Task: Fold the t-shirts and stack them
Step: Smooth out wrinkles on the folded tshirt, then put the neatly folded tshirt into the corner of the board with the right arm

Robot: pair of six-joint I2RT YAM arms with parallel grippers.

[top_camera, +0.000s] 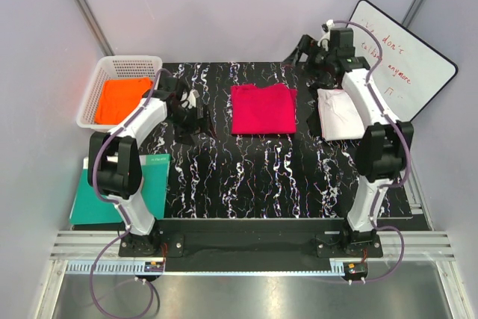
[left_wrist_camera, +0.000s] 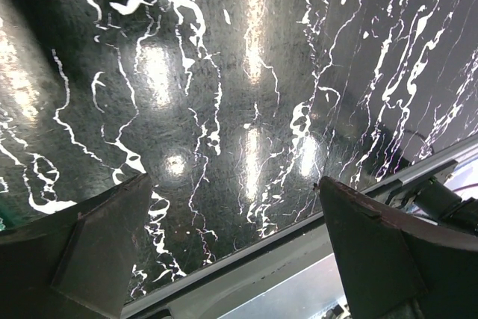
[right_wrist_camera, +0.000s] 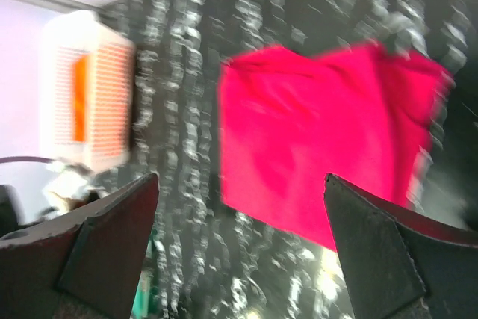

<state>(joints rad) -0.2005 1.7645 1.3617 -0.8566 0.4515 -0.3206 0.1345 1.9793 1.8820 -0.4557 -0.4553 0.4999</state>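
A crimson-pink t-shirt lies folded into a rectangle at the middle back of the black marbled table. In the right wrist view the crimson-pink t-shirt shows blurred beyond the fingers. A white t-shirt lies folded on the table's right side, partly under the right arm. An orange t-shirt rests in the white basket. My right gripper hangs open above the table's back edge, right of the pink shirt, holding nothing. My left gripper is open and empty, left of the pink shirt.
A teal-green board lies at the near left under the left arm. A whiteboard with red writing leans at the back right. The table's front rail shows between the left fingers. The basket appears in the right wrist view.
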